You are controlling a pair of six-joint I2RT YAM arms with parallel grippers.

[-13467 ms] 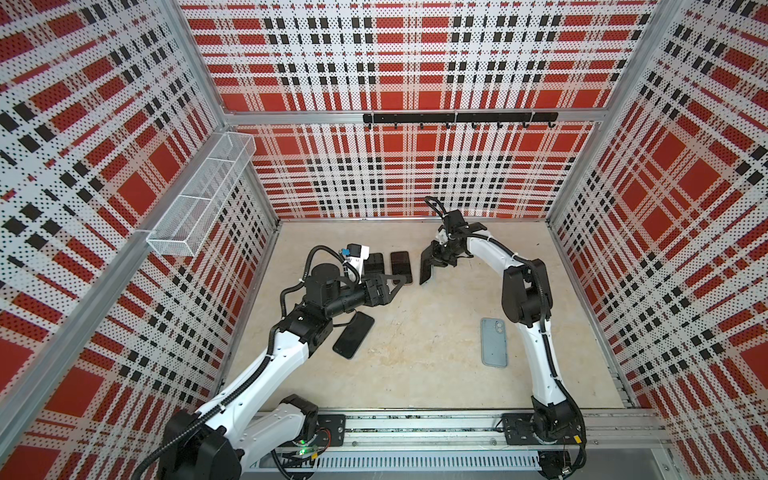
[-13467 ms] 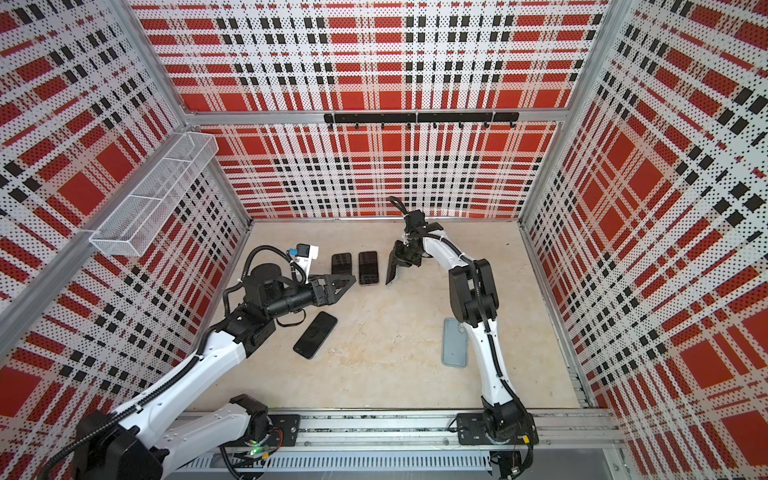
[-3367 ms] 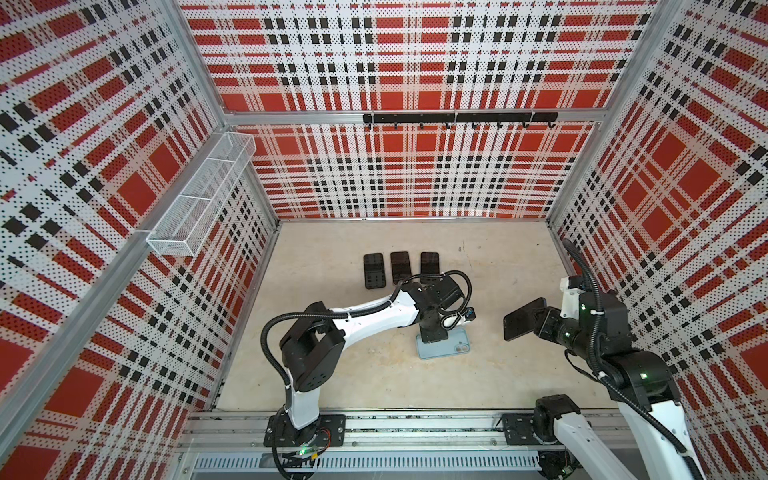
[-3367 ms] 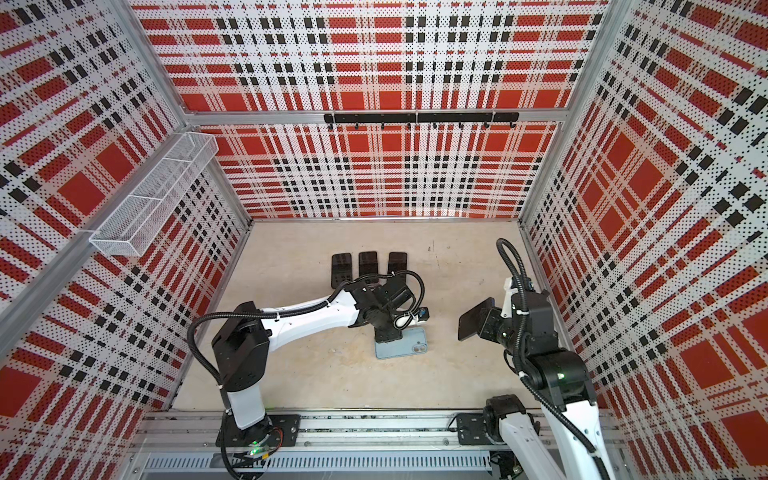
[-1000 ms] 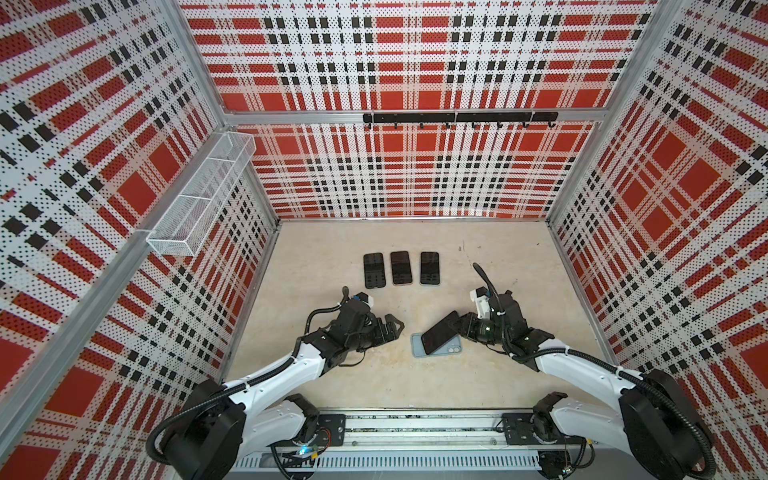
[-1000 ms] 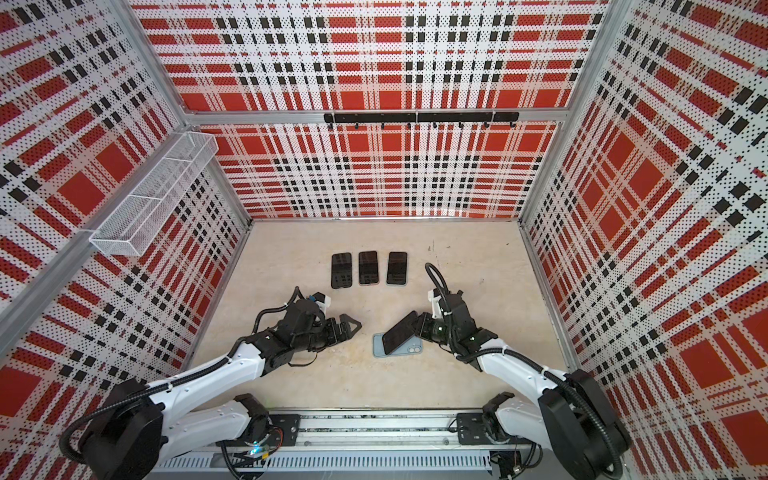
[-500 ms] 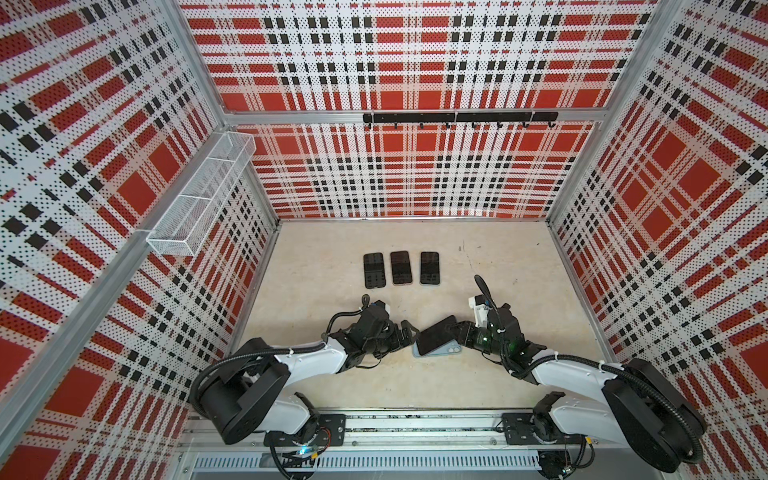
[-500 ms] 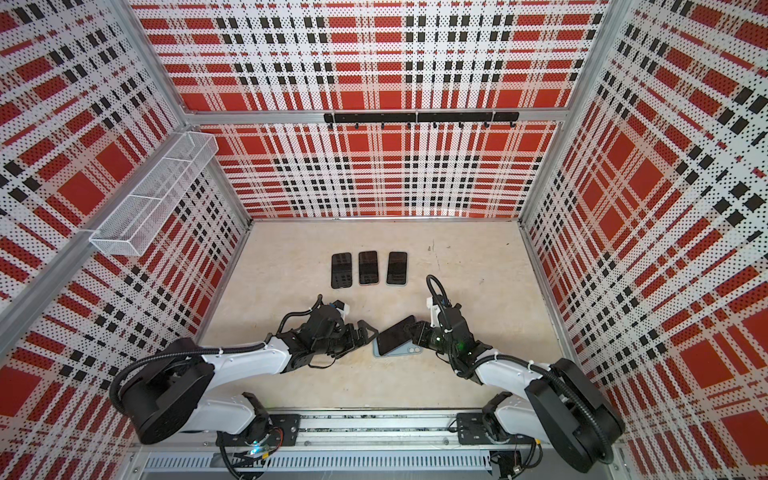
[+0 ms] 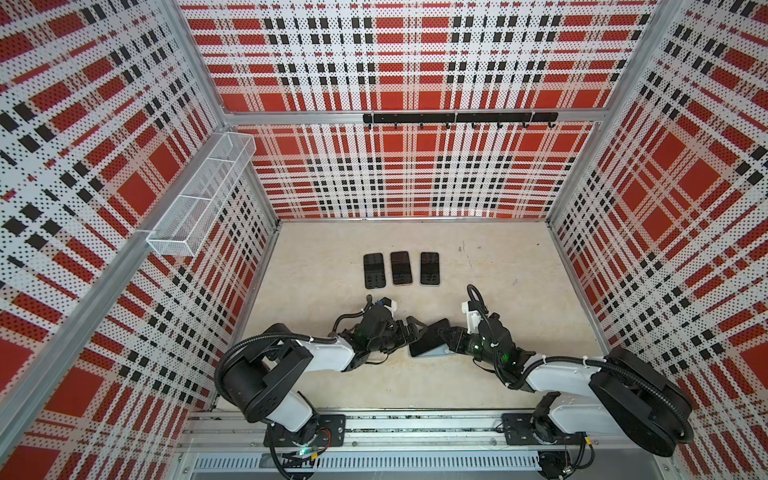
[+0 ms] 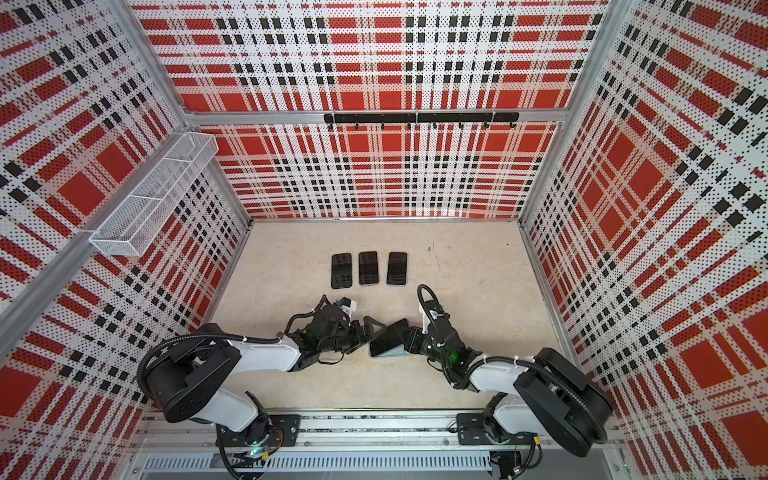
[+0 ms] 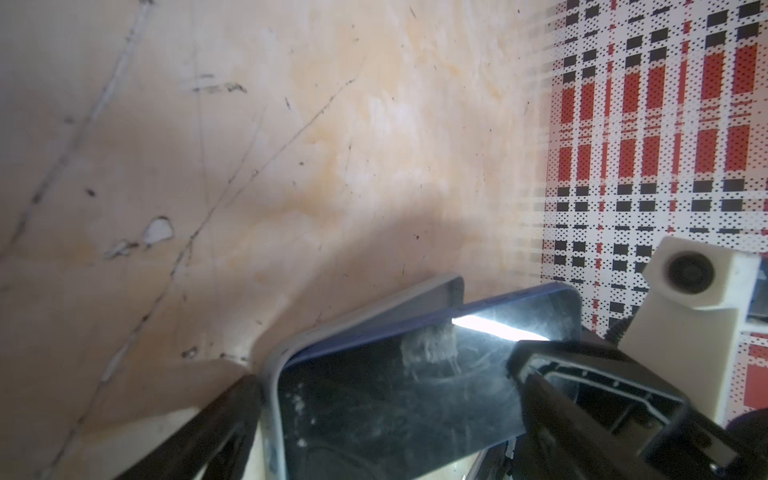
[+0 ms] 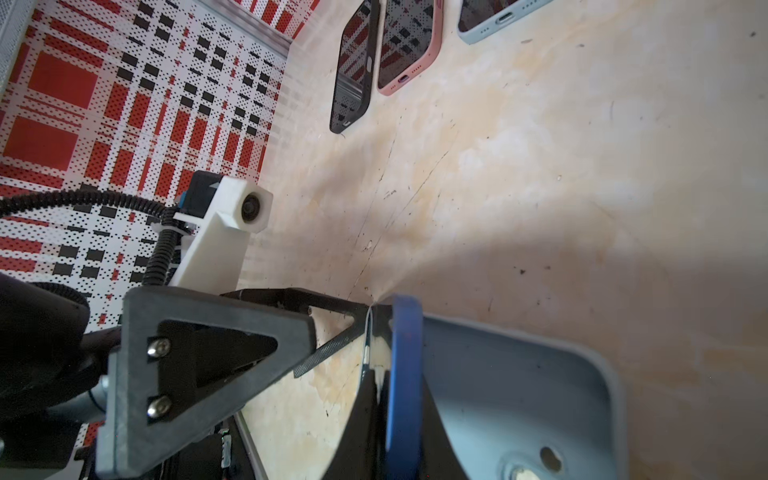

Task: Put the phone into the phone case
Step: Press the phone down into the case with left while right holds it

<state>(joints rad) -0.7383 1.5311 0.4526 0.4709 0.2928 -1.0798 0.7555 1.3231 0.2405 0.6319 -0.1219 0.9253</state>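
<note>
Phone [image 11: 395, 399] glossy glass w/ smudges; case [image 12: 519, 390] matt plastic; tabletop [image 11: 332, 124] scratched.

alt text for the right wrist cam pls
A blue-edged phone, seen edge-on, stands tilted with one end in a light blue case on the beige table. The left fingers, spread open, sit at the case's end. Three cased phones lie in a row farther off.
</note>
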